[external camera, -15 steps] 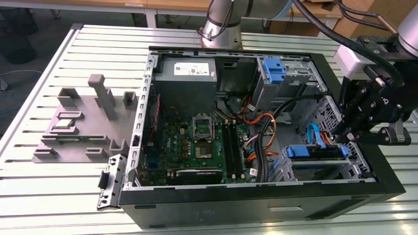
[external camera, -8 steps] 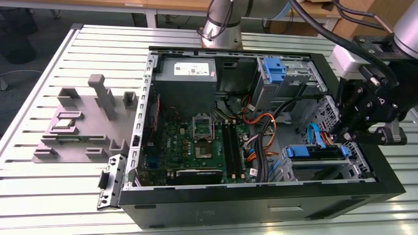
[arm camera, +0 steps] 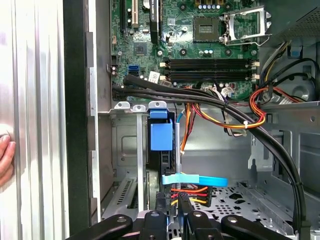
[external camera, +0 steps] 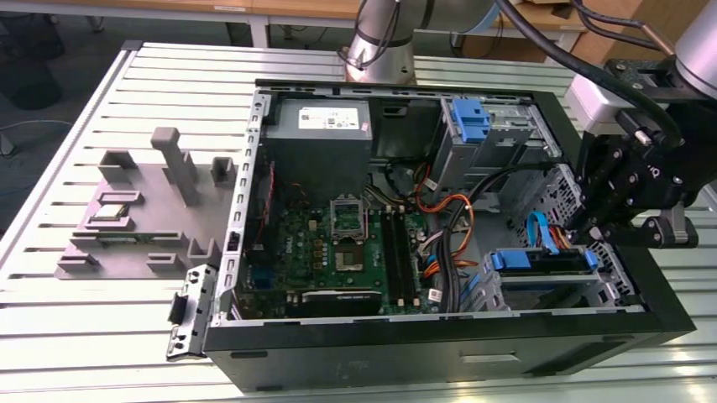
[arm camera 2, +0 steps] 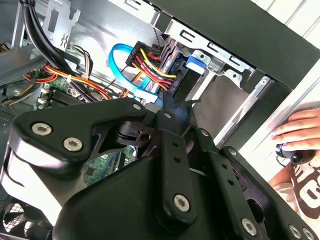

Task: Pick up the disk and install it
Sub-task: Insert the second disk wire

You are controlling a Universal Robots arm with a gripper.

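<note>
Because the disk (arm camera: 168, 165) sits edge-up in its bay (external camera: 546, 277) with cables (arm camera: 189, 189) plugged into its end, the gripper (arm camera: 172, 209) comes at that end, jaws narrow about the edge. The bay walls crowd it; a cable bundle (arm camera: 210, 102) crosses nearby. A hand (arm camera: 5, 155) rests on the worktop (external camera: 112, 327) outside the case (external camera: 448, 353).

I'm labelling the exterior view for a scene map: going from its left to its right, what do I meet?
Grey fixture block on the slatted table → green motherboard in the open computer case → disk in its bay → gripper.
</note>
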